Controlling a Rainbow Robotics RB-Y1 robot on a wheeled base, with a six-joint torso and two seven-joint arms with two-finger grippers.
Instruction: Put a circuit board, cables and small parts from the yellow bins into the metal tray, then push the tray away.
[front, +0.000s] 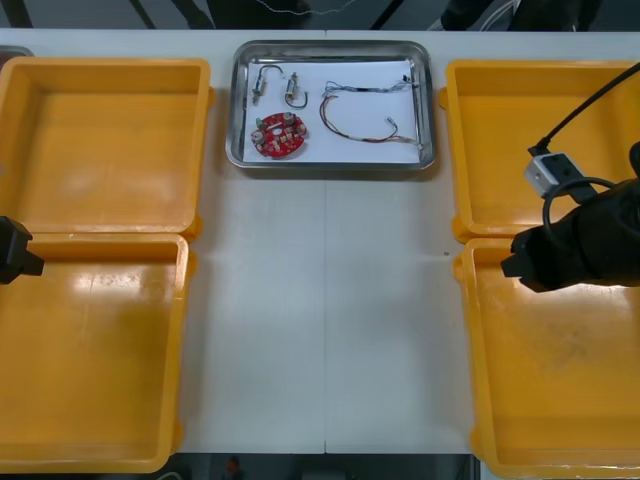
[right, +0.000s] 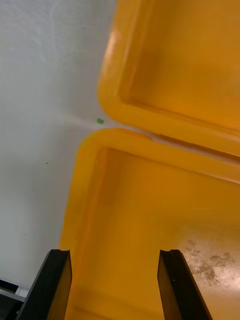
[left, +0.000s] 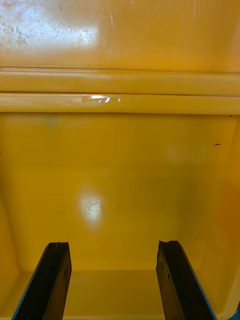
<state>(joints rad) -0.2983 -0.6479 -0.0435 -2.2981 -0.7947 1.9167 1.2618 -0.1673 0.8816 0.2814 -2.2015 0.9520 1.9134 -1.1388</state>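
The metal tray (front: 430, 100), white inside, stands at the table's far middle. In it lie a round red circuit board (front: 278, 135), two small metal parts (front: 263, 82) (front: 295, 91) and thin cables (front: 365, 108), one red and yellow. My right gripper (front: 514, 267) hovers over the inner far corner of the near right yellow bin (front: 560, 380); in the right wrist view it (right: 116, 285) is open with nothing between its fingers. My left gripper (front: 28, 262) is at the far left, over the near left bin (front: 90, 360), and stands open (left: 114, 280) above bare bin floor.
The far left bin (front: 105, 140) and far right bin (front: 530, 140) look bare inside. In the right wrist view both right bins' rims (right: 150, 130) meet beside white table (right: 45, 100). A grey cable box (front: 545, 172) hangs on the right arm.
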